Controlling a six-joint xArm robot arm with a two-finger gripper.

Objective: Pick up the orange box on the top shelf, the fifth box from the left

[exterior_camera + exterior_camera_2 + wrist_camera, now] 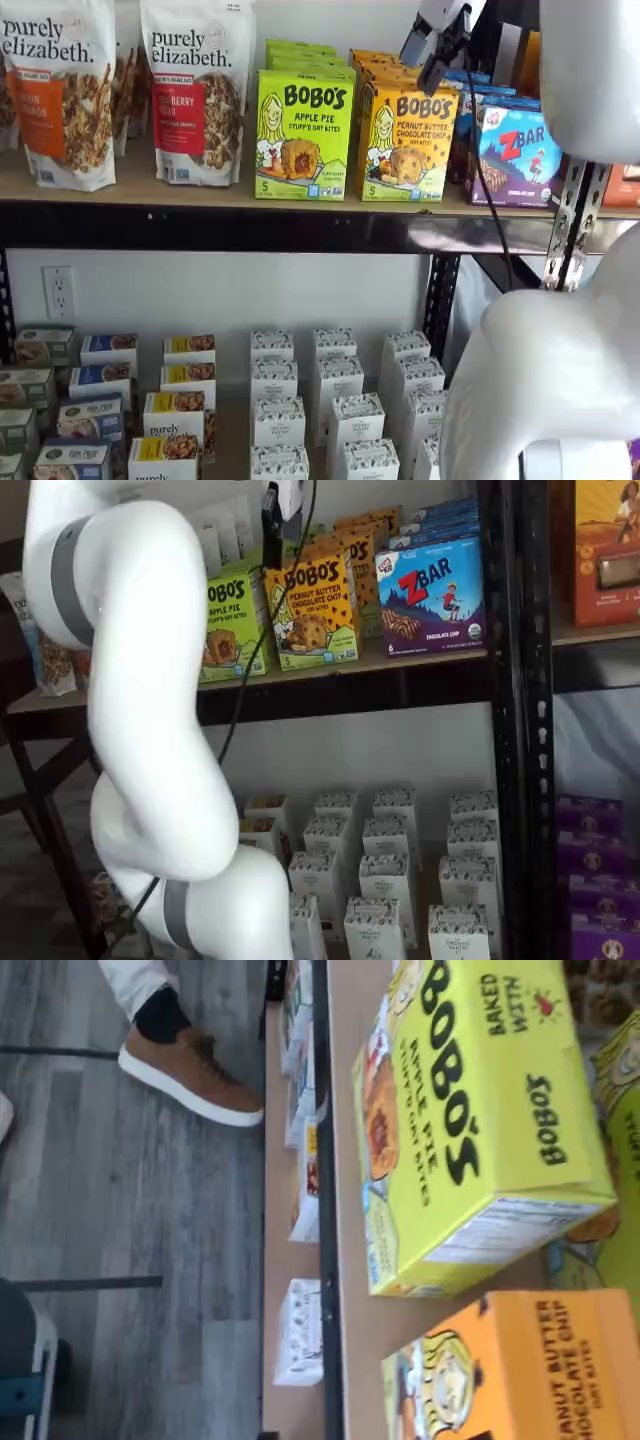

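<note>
While the gripper hangs from the upper edge in a shelf view, just above and in front of the orange box, only its white body and a black finger with a cable beside it show there, so the pictures alone leave the gap unclear — it stands at its widest and holds nothing. The orange box stands upright at the front of the top shelf, with more orange cartons lined up behind it. Just beside it on one side is the lime-green Apple Pie box, and on the other side the blue ZBar box. Granola bags stand farther along the same board. Below, on the lower shelf, rows of small white cartons fill the middle.
</note>
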